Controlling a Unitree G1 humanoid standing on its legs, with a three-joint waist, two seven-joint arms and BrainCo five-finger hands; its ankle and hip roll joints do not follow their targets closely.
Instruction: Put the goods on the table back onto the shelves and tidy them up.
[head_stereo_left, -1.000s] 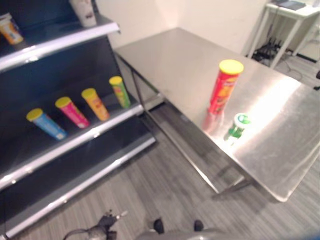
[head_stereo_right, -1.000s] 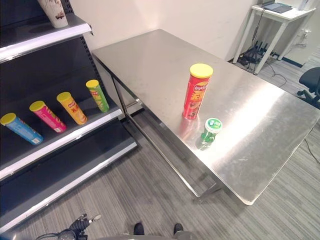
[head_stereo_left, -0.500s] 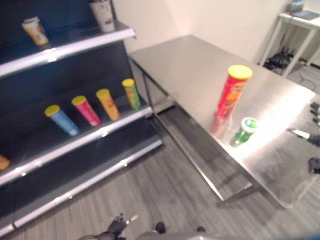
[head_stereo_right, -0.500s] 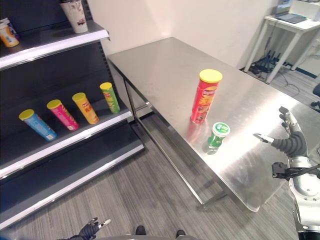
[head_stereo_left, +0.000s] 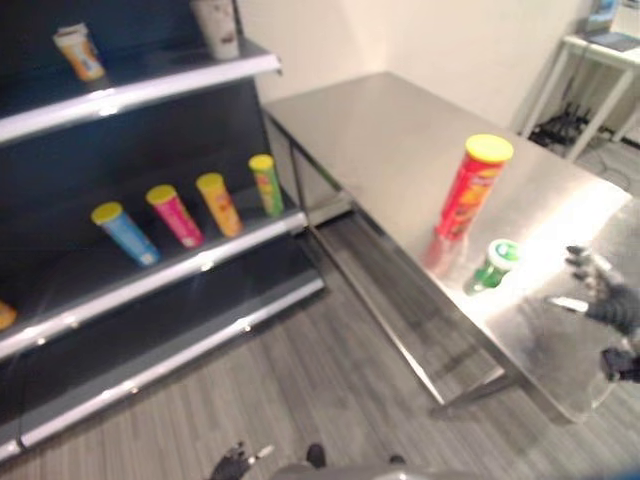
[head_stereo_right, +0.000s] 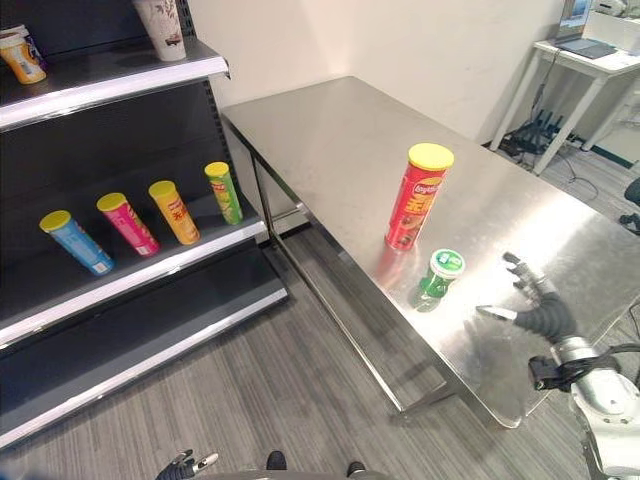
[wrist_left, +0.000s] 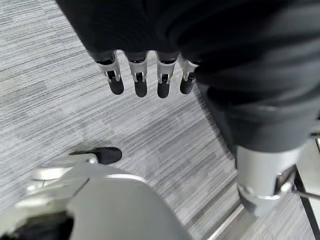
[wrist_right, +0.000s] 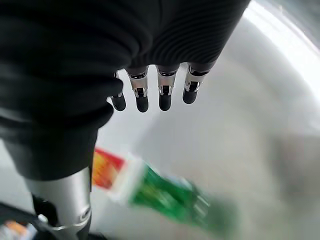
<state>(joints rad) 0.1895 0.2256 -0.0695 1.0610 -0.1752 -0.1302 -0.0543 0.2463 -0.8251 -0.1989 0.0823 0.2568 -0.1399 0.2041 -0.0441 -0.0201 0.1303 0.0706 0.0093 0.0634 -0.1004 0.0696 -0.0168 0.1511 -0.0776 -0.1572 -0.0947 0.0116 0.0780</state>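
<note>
Red and yellow-capped, the tall can (head_stereo_right: 417, 197) stood upright near the middle of the steel table (head_stereo_right: 330, 130), with the small green tub (head_stereo_right: 437, 274) just beside it, nearer the robot; neither had yet been picked up. The right hand (head_stereo_right: 535, 308) hung over the table near the tub, fingers straight and spread, holding nothing (its wrist view showed the tub and can beyond the fingertips). The left hand (wrist_left: 147, 75) hung low over the grey floor (wrist_left: 60, 90), fingers relaxed and empty.

On the shelves (head_stereo_right: 120, 280) to the robot's left, four cans leaned in a row on the middle tier: blue (head_stereo_right: 74, 242), pink (head_stereo_right: 127, 222), orange (head_stereo_right: 173, 211) and green (head_stereo_right: 224, 192). A paper cup (head_stereo_right: 161, 27) and a small orange pack (head_stereo_right: 21, 58) stood on the top tier.

The job looked barely begun, with both table goods left to carry across. Open floor separated table from shelves, and nothing appeared to block the reach to the tub, though the can stood close enough to be knocked. A white desk (head_stereo_right: 585, 50) stood well apart in the far corner.
</note>
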